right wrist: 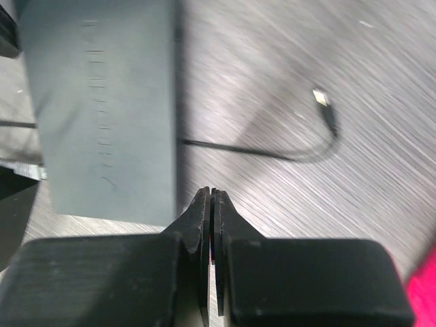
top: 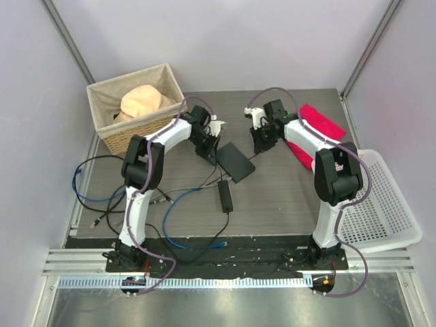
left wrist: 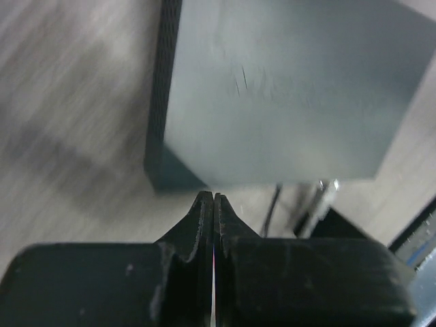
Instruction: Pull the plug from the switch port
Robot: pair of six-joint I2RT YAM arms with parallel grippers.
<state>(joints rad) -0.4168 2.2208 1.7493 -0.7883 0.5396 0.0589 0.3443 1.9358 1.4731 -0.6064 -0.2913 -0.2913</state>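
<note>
One worktop (top: pixel 286 197) bears the switch (top: pixel 235 161) at centre, between left tool (left wrist: pixel 213 198) and right tool (right wrist: pixel 212 193) | long axis diagonal, far-left to near-right in top view | flat matte-black rectangular box | both tools pressed together, gripping nothing.

Place: a robot lab test cell.
Walls: plain pale panels (top: pixel 225 41) set in metal frame posts (top: pixel 68 34), closing in the space beyond the fingers of the left gripper (left wrist: pixel 214 199) and the right gripper (right wrist: pixel 211 194).
Mounting: both arm bases bolted by a metal rail (top: pixel 75 262), well behind the fingers.
Props: wicker basket (top: pixel 136 133) left of the left fingers; white plastic basket (top: pixel 381 218) right of the right fingers; loose cables (top: pixel 197 242) behind the left fingers.
Surface: grey wood-grain table (top: pixel 286 197) under the fingers.
</note>
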